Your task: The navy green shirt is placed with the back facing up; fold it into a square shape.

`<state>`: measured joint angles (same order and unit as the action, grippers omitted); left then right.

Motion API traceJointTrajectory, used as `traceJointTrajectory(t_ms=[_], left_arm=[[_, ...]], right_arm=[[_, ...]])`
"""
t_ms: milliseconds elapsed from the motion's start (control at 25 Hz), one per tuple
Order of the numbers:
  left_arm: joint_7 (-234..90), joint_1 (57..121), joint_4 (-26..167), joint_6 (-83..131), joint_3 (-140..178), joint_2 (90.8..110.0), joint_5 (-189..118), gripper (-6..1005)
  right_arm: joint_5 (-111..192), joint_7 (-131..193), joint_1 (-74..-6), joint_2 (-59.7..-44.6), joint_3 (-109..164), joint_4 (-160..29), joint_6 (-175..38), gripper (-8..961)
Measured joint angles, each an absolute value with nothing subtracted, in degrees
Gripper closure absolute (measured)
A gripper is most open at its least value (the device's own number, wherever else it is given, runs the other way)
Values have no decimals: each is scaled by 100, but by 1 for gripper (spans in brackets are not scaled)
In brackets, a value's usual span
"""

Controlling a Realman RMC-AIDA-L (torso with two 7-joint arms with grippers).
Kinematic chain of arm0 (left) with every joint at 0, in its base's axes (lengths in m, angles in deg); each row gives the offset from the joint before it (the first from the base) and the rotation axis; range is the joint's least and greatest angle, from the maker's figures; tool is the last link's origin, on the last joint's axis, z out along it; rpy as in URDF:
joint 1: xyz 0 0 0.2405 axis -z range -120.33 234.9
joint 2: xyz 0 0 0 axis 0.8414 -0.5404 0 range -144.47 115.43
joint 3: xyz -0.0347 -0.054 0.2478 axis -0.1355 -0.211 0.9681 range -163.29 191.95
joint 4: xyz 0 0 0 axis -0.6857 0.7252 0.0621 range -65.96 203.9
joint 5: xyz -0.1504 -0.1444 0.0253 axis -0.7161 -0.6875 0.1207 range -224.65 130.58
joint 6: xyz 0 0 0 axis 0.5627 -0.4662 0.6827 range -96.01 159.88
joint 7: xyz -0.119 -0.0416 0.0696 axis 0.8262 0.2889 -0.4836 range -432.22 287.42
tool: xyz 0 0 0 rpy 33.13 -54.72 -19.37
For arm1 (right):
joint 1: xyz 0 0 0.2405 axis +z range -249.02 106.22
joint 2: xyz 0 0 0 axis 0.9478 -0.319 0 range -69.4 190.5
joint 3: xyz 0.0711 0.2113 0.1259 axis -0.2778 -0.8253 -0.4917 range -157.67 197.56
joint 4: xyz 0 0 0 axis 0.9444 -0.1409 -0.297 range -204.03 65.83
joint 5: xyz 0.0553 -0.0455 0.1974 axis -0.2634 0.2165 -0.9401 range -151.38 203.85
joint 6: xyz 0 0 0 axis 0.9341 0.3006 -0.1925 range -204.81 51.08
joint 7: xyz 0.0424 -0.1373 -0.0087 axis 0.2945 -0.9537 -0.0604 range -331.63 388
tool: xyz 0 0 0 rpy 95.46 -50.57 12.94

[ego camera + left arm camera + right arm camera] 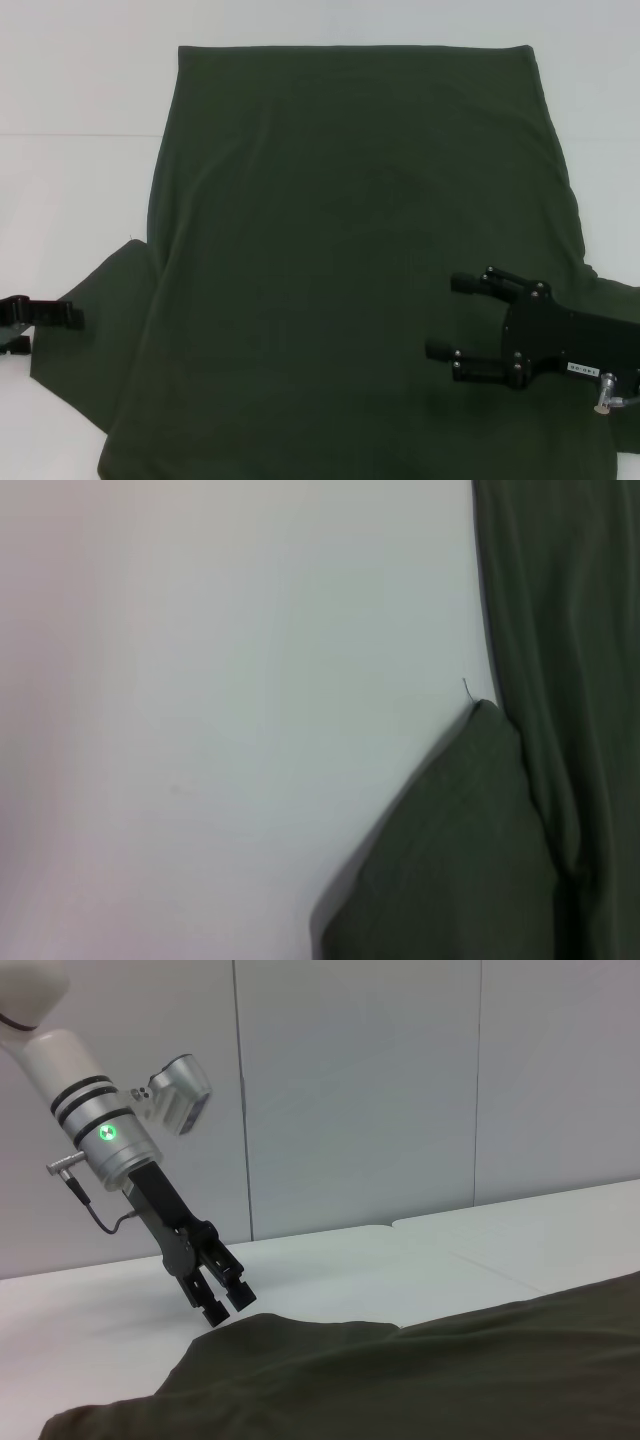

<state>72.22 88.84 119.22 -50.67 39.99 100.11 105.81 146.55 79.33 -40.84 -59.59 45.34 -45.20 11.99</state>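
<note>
1. We see the navy green shirt (350, 260), a large dark olive-green soft cotton T-shirt, spread flat on the white desk (70, 120) with its plain side up, filling most of the head view.
2. Its short sleeve (105, 300) on the robot's left sticks out sideways onto the bare desk; the left wrist view shows that sleeve (450, 870) lying flat beside the shirt's body.
3. Our left pincer (45, 325) sits at the outer edge of that sleeve. In the right wrist view it (222, 1300) tilts down just above the cloth, its fingers (240, 1295) wide open, with no fabric seen between them.
4. Our right pincer (450, 318) hangs over the shirt's right near part, its two black fingers (470, 283) spread wide, holding nothing.
</note>
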Motion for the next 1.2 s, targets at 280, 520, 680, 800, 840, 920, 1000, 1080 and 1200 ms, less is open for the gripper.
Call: traceJointTrajectory(t_ms=[280, 520, 680, 800, 840, 920, 1000, 1080, 1200], left_arm=[[7225, 8892, 11882, -5090, 4009, 10016, 10575, 93], [7227, 8938, 11771, -5117, 4007, 10003, 10564, 97], [7227, 8950, 11771, -5126, 4007, 9998, 10555, 99], [7227, 8953, 11808, -5128, 4003, 9984, 10559, 101], [7228, 8953, 11819, -5127, 4000, 9977, 10569, 102], [7233, 8954, 11827, -5108, 3996, 9962, 10597, 103], [7244, 8954, 11831, -5079, 3975, 9943, 10659, 104], [7251, 8955, 11832, -5046, 3969, 9937, 10712, 105], [7257, 8955, 11834, -5012, 3989, 9937, 10736, 107]], right_arm=[[14655, 7933, -4081, -5959, 4535, -4520, 1199, 11], [14655, 7933, -4076, -5959, 4534, -4520, 1199, 12], [14655, 7933, -4073, -5960, 4534, -4520, 1199, 12], [14655, 7933, -4072, -5960, 4534, -4520, 1199, 12], [14655, 7933, -4072, -5959, 4534, -4520, 1199, 12], [14655, 7933, -4072, -5960, 4534, -4520, 1199, 13], [14655, 7933, -4072, -5960, 4534, -4518, 1199, 13], [14655, 7933, -4072, -5960, 4534, -4516, 1199, 13], [14655, 7933, -4072, -5960, 4534, -4516, 1199, 13]])
